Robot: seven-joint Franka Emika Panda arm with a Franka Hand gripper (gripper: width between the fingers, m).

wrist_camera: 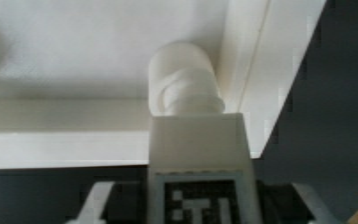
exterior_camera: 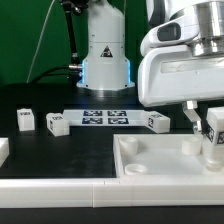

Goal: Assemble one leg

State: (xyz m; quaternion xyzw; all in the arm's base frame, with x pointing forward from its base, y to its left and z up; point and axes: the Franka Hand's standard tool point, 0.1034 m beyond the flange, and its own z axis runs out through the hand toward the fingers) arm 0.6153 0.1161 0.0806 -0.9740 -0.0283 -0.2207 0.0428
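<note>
Claw (exterior_camera: 208, 122) clamps one leg (exterior_camera: 214, 128) over the white slab (exterior_camera: 150, 160) on a black table (exterior_camera: 60, 150), green backdrop (exterior_camera: 25, 40) behind.

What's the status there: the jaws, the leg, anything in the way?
Jaws shut on the leg. Leg at a corner of the white slab, seating unclear. Three other legs lie off to the side, none in the way.

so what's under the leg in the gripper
The white slab lies under the leg, near its raised rim. The leg covers its own tip, so contact or any hole there is hidden.
</note>
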